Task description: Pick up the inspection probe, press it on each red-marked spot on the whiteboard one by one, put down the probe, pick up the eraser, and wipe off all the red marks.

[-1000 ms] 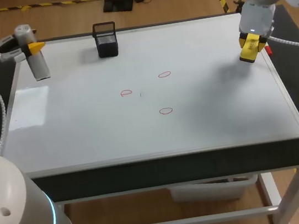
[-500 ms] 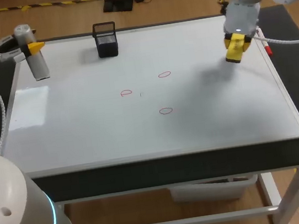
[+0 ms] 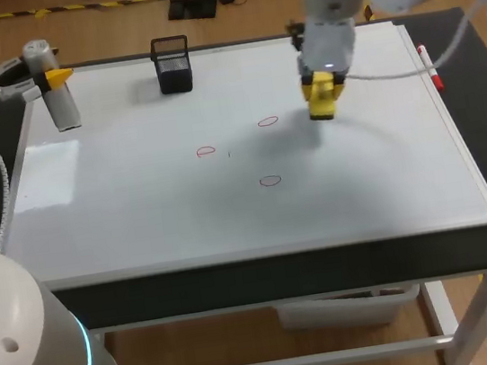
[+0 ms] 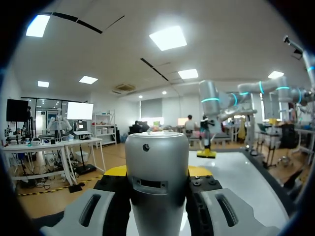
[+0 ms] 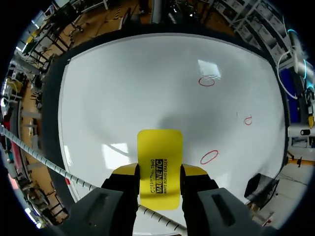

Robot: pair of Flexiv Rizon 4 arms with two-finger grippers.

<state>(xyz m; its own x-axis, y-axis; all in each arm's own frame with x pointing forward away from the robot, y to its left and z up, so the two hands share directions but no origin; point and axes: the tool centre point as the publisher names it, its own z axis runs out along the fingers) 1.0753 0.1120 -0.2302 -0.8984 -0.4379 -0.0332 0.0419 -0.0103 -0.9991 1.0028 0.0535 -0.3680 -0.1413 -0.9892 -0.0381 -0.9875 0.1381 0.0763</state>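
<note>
Whiteboard (image 3: 140, 224), white with a thin frame, fills the table; near half and right side lie open. Right gripper (image 5: 158, 172) is clamped on flat yellow rectangular eraser (image 5: 159, 152), just beside the farthest of three red oval marks (image 3: 268, 122). Left gripper (image 3: 46, 80) grasps silver cylindrical probe (image 3: 58, 104) at the far-left corner. Black mesh cup (image 3: 172, 63) sits at the far edge. Since 1 s ago the right arm has swung from the right edge toward centre.

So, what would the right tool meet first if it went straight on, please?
Probably bare whiteboard, with the eraser it holds touching first, just beside the nearest red mark; depth is unclear.
</note>
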